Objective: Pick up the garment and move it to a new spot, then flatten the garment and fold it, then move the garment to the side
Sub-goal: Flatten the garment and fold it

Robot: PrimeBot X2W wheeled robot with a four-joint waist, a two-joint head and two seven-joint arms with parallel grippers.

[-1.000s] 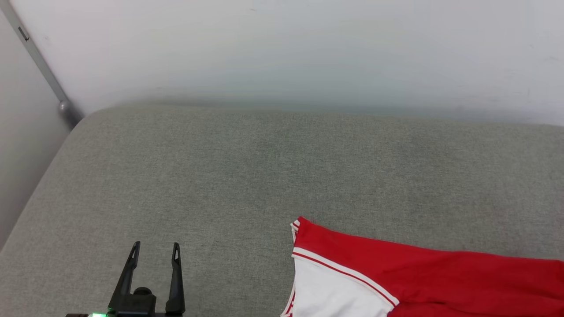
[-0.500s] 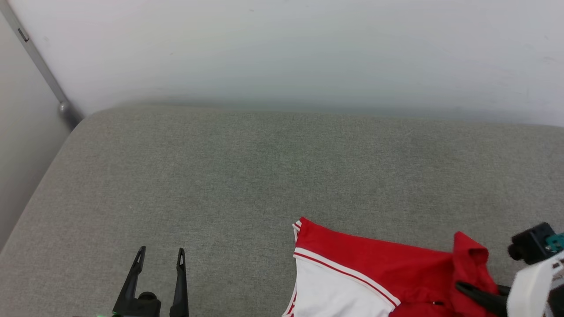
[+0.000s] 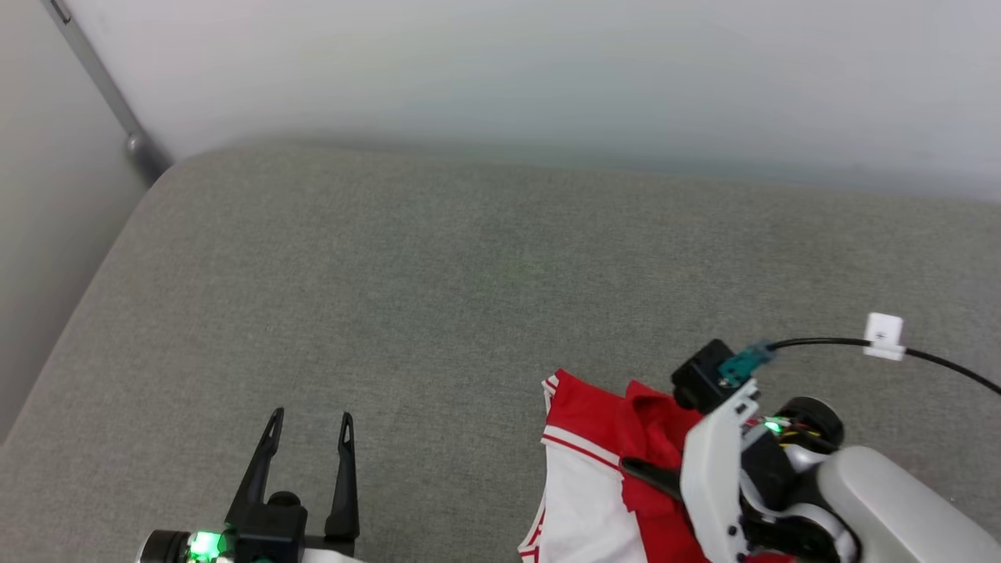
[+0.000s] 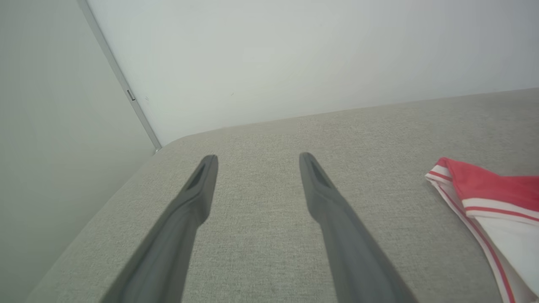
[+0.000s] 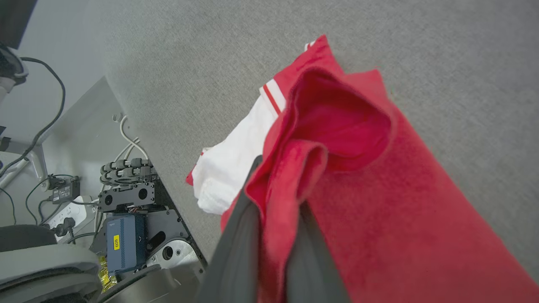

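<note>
Garment [image 3: 598,489] is at the near edge of the grey fabric surface [image 3: 407,297], right of centre in head view. It's part-folded, with its right end being folded over to the left. We see the red body, one white sleeve [image 4: 511,235] and red-white striped trim.

Right gripper [image 5: 280,185] has it, jaws closed on a fold of the red fabric. The right wrist view shows that fold standing up in a hollow peak above the fingers, with the rest of the red sloping away to the surface. The sleeve lies on the surface on the left side of the pinch.

Left gripper [image 3: 310,418] is well apart from the garment, at lower left in head view. Its jaws are wide open with only bare surface between the fingers, which point toward the wall [image 3: 500,70].

A black cable [image 3: 821,342] with a white tag [image 3: 884,336] runs from the right wrist off to the right. A metal strip [image 3: 102,78] runs down the left wall corner. In the right wrist view, the robot base [image 5: 134,235] and floor cables [image 5: 50,109] show past the surface edge.
</note>
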